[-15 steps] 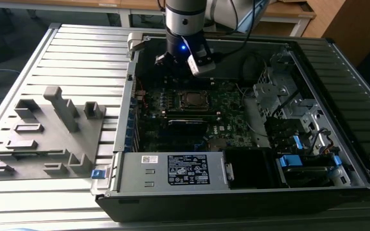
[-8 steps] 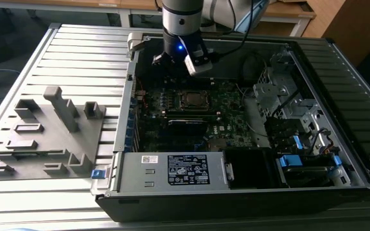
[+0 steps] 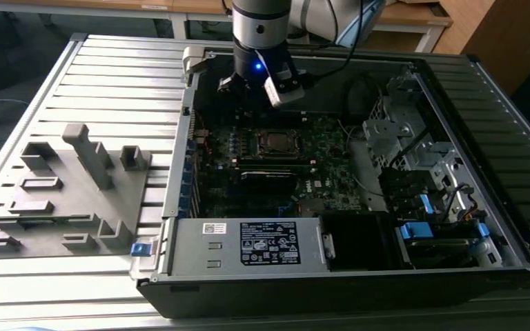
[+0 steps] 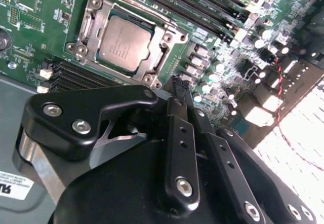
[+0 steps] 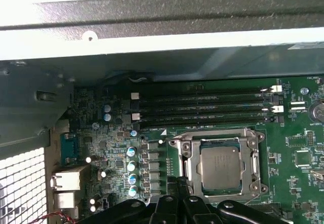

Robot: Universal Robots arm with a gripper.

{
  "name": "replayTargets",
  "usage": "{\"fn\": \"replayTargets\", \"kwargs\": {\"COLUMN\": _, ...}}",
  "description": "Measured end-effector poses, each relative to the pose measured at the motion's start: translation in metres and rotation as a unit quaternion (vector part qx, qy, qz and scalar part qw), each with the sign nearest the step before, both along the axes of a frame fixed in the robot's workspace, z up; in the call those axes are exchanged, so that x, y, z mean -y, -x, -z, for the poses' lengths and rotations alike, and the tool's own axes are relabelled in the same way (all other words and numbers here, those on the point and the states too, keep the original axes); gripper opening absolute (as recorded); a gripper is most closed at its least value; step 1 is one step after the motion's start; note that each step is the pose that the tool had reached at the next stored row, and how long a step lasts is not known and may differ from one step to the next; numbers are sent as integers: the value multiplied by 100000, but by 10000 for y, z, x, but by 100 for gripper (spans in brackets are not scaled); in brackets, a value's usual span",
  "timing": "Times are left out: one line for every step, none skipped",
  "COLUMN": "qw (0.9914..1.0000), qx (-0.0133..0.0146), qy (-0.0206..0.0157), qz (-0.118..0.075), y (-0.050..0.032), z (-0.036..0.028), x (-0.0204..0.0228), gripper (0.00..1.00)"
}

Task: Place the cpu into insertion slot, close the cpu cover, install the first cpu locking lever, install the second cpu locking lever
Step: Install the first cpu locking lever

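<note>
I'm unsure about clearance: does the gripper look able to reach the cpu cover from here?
Likely yes. The gripper hangs beside the cpu cover, and in both wrist views nothing lies over the cover or between them.

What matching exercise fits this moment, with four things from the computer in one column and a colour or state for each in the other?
Things:
1. cpu
2. cpu cover
3. memory slots
4. power supply box

Colours or states:
A. long, narrow and black, lying side by side
B. dull grey, flat and square
C. grey with a white label
D. shiny silver frame, down around the chip

Pairs: 1-B, 2-D, 3-A, 4-C
</note>
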State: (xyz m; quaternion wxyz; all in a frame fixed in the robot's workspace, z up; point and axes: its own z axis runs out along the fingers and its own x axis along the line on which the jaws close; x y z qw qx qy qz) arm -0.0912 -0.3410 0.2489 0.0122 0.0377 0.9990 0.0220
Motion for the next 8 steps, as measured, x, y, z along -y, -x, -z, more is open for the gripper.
{"fn": "replayTargets", "kwargs": {"qw": 100000, "qx": 1, "qy": 1, "qz": -2, "y": 0, "z": -13, "x": 0, "gripper": 11}}
{"fn": "replayTargets", "kwargs": {"qw": 100000, "qx": -1, "qy": 3, "qz": 0, "y": 0, "z": -21, "x": 0, "gripper": 11}}
{"fn": "replayTargets", "kwargs": {"qw": 100000, "qx": 10, "qy": -13, "qz": -1, "y": 0, "z": -20, "x": 0, "gripper": 11}}
{"fn": "replayTargets", "kwargs": {"qw": 100000, "qx": 8, "qy": -12, "qz": -2, "y": 0, "z": -20, "x": 0, "gripper": 11}}
{"fn": "replayTargets", "kwargs": {"qw": 100000, "qx": 8, "qy": -11, "qz": 10, "y": 5, "z": -20, "x": 0, "gripper": 11}}
{"fn": "replayTargets", "kwargs": {"qw": 100000, "qx": 3, "qy": -6, "qz": 7, "y": 13, "z": -20, "x": 0, "gripper": 11}}
{"fn": "replayTargets", "kwargs": {"qw": 100000, "qx": 3, "qy": -3, "qz": 1, "y": 23, "z": -20, "x": 0, "gripper": 11}}
{"fn": "replayTargets", "kwargs": {"qw": 100000, "qx": 0, "qy": 1, "qz": 0, "y": 37, "z": -19, "x": 0, "gripper": 11}}
